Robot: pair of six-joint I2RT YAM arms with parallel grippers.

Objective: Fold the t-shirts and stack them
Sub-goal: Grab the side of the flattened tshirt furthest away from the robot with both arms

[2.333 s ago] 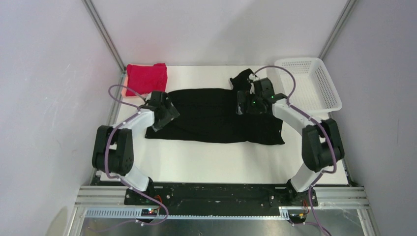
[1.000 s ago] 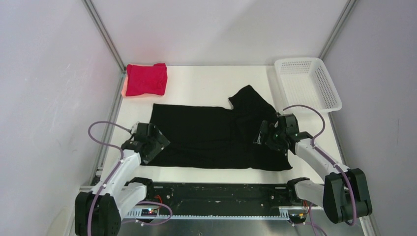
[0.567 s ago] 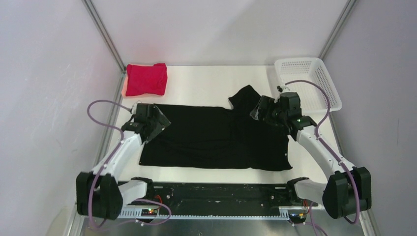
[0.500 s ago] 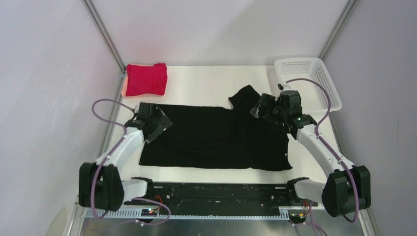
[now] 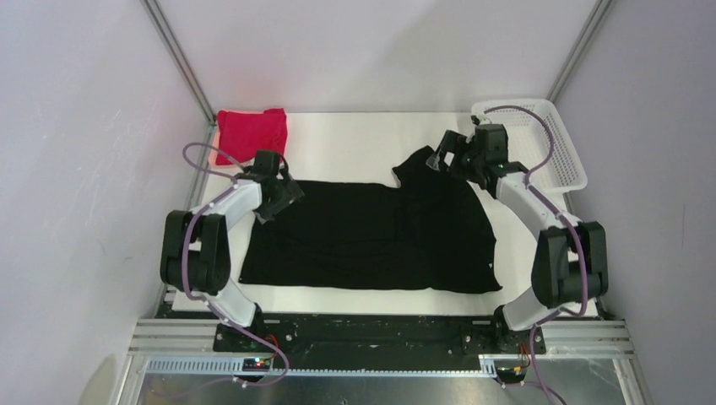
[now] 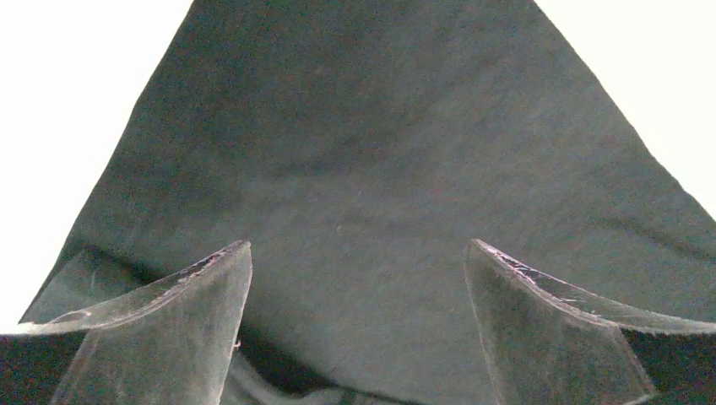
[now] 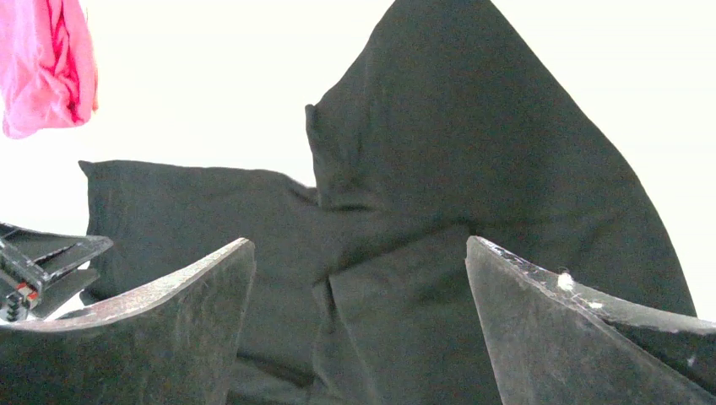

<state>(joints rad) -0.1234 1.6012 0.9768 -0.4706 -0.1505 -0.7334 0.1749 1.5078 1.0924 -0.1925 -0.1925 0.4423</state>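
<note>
Black shirt point(image 5: 371, 236) spread across the middle of the white desk point(image 5: 355, 139), both grippers held wide open over its far edge.
The shirt is a matte, soft knit lying in a rough rectangle with shallow creases, and one sleeve rises to a point at the far right. The left gripper point(image 6: 357, 245) hangs over the far-left corner with its clear fingers spread; the right gripper point(image 7: 359, 242) is spread above the pointed sleeve. The red shirt point(image 5: 251, 135) sits folded in a loose square in the far-left corner, apart from the black cloth. A white plastic mesh basket point(image 5: 564, 152) fills the far-right corner. Bare desk shows along the far edge between them, and in a strip along the shirt's near hem.
</note>
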